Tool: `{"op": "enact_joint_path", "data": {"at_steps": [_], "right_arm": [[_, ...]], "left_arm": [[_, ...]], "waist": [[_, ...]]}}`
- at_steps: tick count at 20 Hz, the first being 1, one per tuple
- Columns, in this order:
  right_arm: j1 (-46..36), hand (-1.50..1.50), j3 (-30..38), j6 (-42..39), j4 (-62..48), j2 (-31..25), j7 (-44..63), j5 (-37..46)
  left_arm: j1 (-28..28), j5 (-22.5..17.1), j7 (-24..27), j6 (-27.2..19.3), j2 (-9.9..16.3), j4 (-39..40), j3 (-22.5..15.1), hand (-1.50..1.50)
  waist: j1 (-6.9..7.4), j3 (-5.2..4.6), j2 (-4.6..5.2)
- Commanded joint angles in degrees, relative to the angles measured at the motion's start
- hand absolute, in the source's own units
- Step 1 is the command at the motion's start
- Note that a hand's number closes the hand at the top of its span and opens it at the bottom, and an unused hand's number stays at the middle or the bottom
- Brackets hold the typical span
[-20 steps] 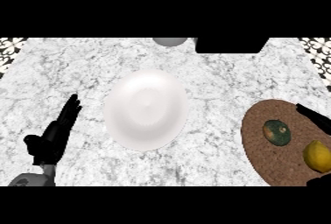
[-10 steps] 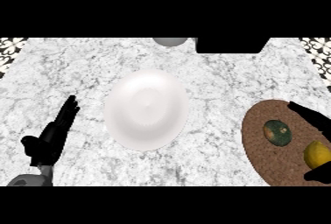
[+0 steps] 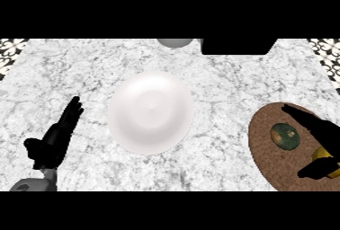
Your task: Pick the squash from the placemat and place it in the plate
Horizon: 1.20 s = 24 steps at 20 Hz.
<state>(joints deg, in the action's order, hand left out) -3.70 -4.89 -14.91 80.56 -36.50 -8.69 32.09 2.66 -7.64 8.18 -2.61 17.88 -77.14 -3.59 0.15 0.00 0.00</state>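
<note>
Right hand (image 3: 323,134) over the placemat (image 3: 266,148), fingers spread wide to grab the squash (image 3: 285,136); left hand (image 3: 56,137) resting, fingers straight.

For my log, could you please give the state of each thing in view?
Plate: bare, mid-counter.
Squash: on the placemat, not grasped.
Yellow thing: on the placemat, partly hidden.
Right robot hand: open, over the placemat.
Left robot hand: open, resting left of the plate.
</note>
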Motion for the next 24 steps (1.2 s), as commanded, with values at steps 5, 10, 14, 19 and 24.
{"op": "enact_joint_path", "data": {"at_steps": [5,10,14,19,24], "right_arm": [[-6.40,-1.50,0.22,5.89,-15.18,6.76,-4.13,9.47],[-7.22,1.50,-1.18,1.83,-16.91,5.57,-9.44,10.28],[-8.33,1.50,2.08,0.45,-17.87,4.63,-14.18,10.28],[-10.45,1.50,1.25,4.60,-19.70,9.03,-14.23,13.17],[-2.42,1.50,2.27,11.89,-8.05,14.17,-2.31,14.91]], "left_arm": [[-1.57,1.57,0.21,1.84,-1.75,-0.48,2.09,0.00],[1.64,4.19,-3.74,-0.17,-3.44,-2.09,0.82,0.00],[3.11,4.10,-0.16,2.04,-3.84,3.15,3.77,0.00],[0.30,3.97,-1.19,3.87,-2.78,-0.30,4.44,0.00],[-1.50,3.79,-1.23,3.74,-3.25,-1.04,4.34,0.00]], "waist": [[0.15,0.01,0.04],[0.23,0.04,0.06],[-0.08,0.00,0.03],[0.13,0.01,0.02],[-0.98,-0.07,-0.40]]}}
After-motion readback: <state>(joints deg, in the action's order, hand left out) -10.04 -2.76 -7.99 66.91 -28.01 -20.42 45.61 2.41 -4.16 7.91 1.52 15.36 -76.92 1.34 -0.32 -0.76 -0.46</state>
